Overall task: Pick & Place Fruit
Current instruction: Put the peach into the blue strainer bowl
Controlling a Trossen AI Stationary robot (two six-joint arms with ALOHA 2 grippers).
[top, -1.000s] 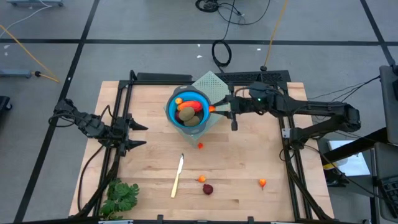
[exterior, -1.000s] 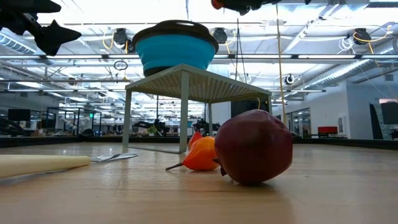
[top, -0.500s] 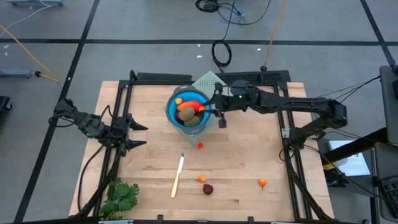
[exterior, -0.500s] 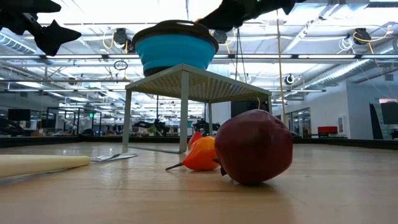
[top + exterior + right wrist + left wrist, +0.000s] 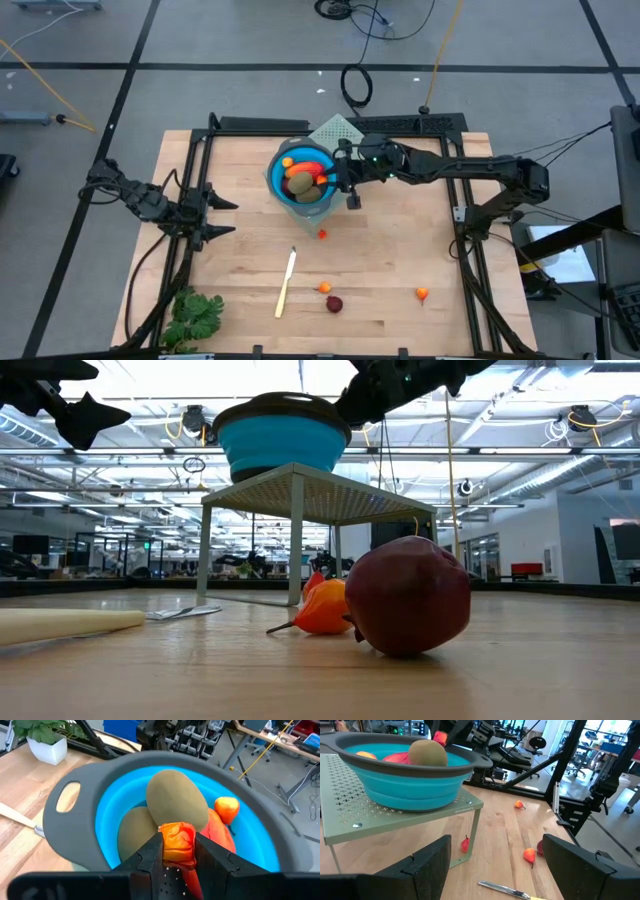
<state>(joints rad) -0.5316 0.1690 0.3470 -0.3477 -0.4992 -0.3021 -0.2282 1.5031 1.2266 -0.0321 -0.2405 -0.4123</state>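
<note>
A blue bowl (image 5: pixel 300 180) stands on a green perforated stand (image 5: pixel 337 131) at the table's far middle. It holds two brown-green ovals (image 5: pixel 176 802), an orange-red oblong (image 5: pixel 220 834) and a small orange piece (image 5: pixel 226 808). My right gripper (image 5: pixel 331 180) hangs over the bowl's right part, shut on a small orange-red fruit (image 5: pixel 178 841). My left gripper (image 5: pixel 226 216) waits open at the table's left, nothing between its fingers (image 5: pixel 427 865). Loose fruit lies on the table: a red bit (image 5: pixel 321 234), an orange bit (image 5: pixel 325 288), a dark red ball (image 5: pixel 334 303) and another orange bit (image 5: pixel 422 293). My right gripper pinches the small orange-red fruit by its two sides (image 5: pixel 165 851) between the two fingertips. It comes from the table's right, slanting down. The fruit is lifted clear, just above the brown-green ovals in the bowl.
A knife with a pale cream handle (image 5: pixel 287 282) lies near the table's middle front. A leafy green bunch (image 5: pixel 195 316) lies at the near left corner. In the low view the dark red ball (image 5: pixel 408 596) and an orange bit (image 5: pixel 322 609) sit in front of the stand's legs (image 5: pixel 297 540).
My right gripper has gone toward the table's left with the orange-red fruit, from beside the bowl's right rim to over the bowl's inside. It stays shut on the fruit.
</note>
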